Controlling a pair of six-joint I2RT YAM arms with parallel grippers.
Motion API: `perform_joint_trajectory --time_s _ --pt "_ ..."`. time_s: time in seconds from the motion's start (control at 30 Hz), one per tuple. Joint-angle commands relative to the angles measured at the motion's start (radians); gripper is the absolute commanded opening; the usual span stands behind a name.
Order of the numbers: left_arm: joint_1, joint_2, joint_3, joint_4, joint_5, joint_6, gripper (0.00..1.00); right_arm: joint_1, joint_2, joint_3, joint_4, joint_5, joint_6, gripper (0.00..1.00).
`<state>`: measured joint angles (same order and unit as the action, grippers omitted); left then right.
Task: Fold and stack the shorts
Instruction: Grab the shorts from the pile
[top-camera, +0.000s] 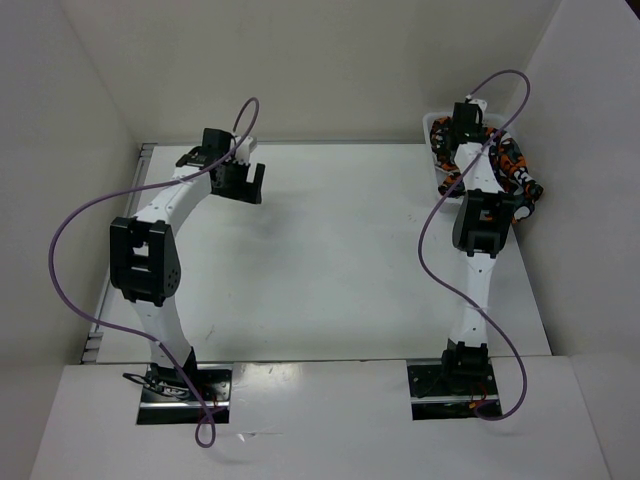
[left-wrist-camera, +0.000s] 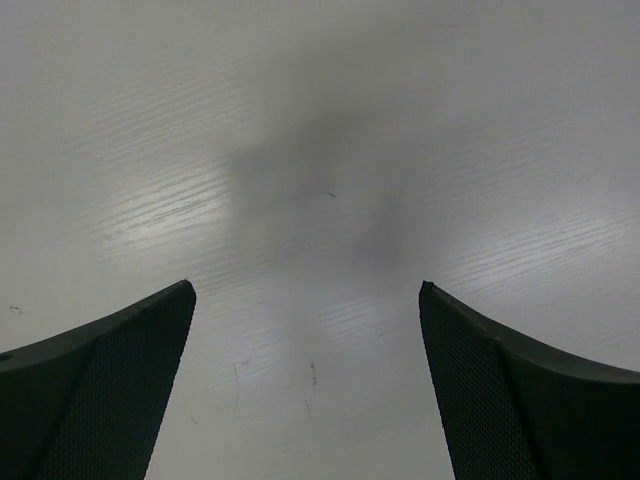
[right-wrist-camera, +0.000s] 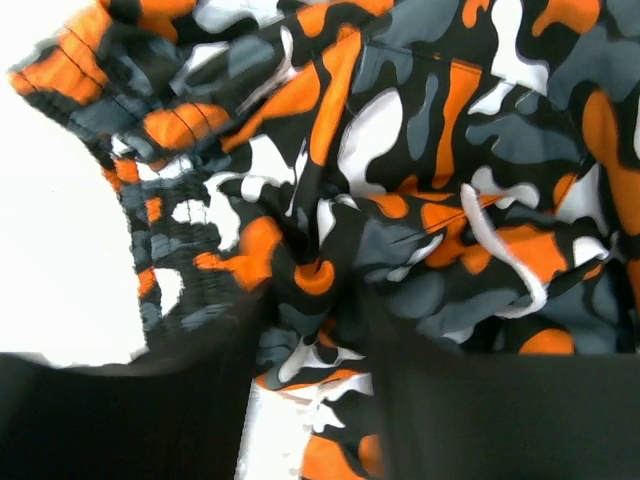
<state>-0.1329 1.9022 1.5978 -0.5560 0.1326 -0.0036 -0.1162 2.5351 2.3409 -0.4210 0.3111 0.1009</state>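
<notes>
**Right claw (right-wrist-camera: 315, 330) grasps the shorts (right-wrist-camera: 420, 150), left claw (left-wrist-camera: 308, 290) released**

The right claw is clenched on a bunched fold of the shorts, and the camouflage fabric crowds around both its fingers. The shorts lie in and over the white basket (top-camera: 430, 122) at the 2 o'clock corner of the tabletop (top-camera: 340, 250). The left claw hovers with its jaws wide apart above the tabletop at about 10 o'clock.

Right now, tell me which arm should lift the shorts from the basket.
Right. The right fingers are in the shorts at the basket; the left fingers hang open over bare table, far away.
</notes>
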Motion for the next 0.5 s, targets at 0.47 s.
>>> perform_joint_trajectory --time_s 0.47 --pt "-0.005 -0.006 0.040 0.013 0.024 0.004 0.99 0.064 -0.199 -0.114 -0.042 0.203 0.082 0.00"
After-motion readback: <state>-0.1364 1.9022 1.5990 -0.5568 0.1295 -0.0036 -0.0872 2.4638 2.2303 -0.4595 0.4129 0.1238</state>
